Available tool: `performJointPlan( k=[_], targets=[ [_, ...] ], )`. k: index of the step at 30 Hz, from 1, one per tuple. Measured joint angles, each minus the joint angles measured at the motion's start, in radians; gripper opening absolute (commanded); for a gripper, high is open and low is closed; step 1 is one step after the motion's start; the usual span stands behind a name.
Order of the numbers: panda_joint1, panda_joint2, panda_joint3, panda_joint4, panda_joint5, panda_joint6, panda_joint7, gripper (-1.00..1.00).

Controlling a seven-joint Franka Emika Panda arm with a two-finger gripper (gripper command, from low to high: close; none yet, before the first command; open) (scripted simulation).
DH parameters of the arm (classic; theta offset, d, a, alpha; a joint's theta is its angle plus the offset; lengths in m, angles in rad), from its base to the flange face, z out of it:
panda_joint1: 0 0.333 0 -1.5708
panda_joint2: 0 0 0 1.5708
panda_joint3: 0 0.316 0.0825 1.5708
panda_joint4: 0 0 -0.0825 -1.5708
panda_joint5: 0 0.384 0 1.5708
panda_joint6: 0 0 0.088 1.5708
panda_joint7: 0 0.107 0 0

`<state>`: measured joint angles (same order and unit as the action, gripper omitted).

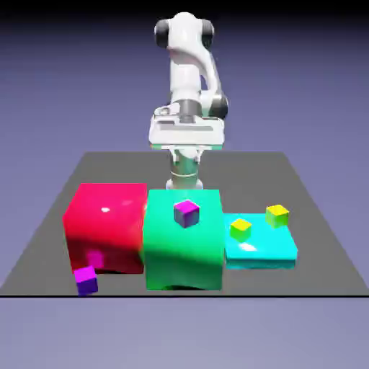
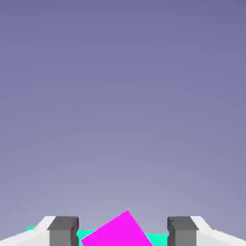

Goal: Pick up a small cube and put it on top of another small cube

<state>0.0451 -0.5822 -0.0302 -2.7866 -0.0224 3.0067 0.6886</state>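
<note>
On the exterior view's left, a small purple cube (image 1: 86, 280) sits on the desk (image 1: 252, 169) before the red block (image 1: 108, 227). Next, the small magenta cube (image 1: 187, 213) rests on the green block (image 1: 184, 249), the end effector (image 2: 123, 231) spread behind it. Rightmost, two yellow cubes (image 1: 241, 230) top the cyan slab (image 1: 260, 247).

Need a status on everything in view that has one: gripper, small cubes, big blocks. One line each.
white two-finger gripper: open, holding nothing
small magenta-topped cube: on the green block, unheld
small violet cube: on the dark table, before the red block
two small yellow-green cubes: on the flat cyan block, apart
large green block: bearing one cube
large red block: bearing nothing
</note>
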Motion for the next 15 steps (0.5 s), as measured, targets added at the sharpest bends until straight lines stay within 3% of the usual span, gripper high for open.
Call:
performJointPlan(
  k=[15],
  targets=[
    [0.412, -0.152, -0.376, 0.291, -0.278, -0.376, -0.652, 0.0]
  ],
)
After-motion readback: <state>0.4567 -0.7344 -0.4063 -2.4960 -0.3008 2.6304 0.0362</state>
